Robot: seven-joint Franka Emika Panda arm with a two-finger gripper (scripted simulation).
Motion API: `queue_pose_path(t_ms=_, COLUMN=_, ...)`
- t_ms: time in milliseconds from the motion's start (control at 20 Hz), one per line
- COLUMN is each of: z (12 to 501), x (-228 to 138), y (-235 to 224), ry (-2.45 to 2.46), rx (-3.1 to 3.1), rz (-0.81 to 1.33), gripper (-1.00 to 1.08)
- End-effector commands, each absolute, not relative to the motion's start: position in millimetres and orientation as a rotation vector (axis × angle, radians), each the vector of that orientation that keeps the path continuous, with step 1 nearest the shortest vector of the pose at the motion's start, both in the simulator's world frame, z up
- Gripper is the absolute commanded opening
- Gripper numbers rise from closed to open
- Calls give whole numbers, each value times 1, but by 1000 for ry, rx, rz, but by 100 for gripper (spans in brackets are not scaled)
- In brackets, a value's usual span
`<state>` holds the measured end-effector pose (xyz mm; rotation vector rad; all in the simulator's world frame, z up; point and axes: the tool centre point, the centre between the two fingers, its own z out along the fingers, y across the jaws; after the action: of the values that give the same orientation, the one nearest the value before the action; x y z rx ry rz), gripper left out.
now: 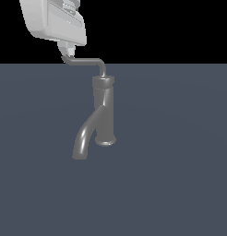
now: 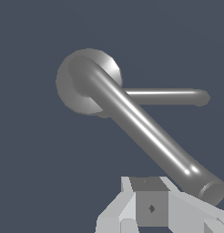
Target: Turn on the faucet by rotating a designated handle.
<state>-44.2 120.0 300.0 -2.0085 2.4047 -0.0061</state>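
hovering at the handle [image 1: 83, 61]'s far tip, about ten o'clock from the faucet [image 1: 103, 110], the end effector [image 1: 66, 47], its spread untellable, is meeting a stiff, slick rod best pushed there.

Ext. cam side-on, mid-range; wrist cam close overhead; both share faucet [image 1: 103, 115].

Faucet seen from above

The faucet [image 2: 89, 82] shows as a round grey body; its thick-looking handle [image 2: 145, 134] runs toward five o'clock, the thin-looking spout [image 2: 166, 97] toward three o'clock. One finger [image 2: 151, 207] shows near the handle's end, perhaps apart
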Motion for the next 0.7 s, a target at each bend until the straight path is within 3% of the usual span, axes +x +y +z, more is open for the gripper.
queue_pose_path(t_ms=0, z=300, x=-54, y=112, ry=2414, rx=-2006, rz=-4, gripper=-100)
queue_pose_path(t_ms=650, z=300, x=-95, y=92, ry=2413, rx=-2012, rz=-1, gripper=-100)
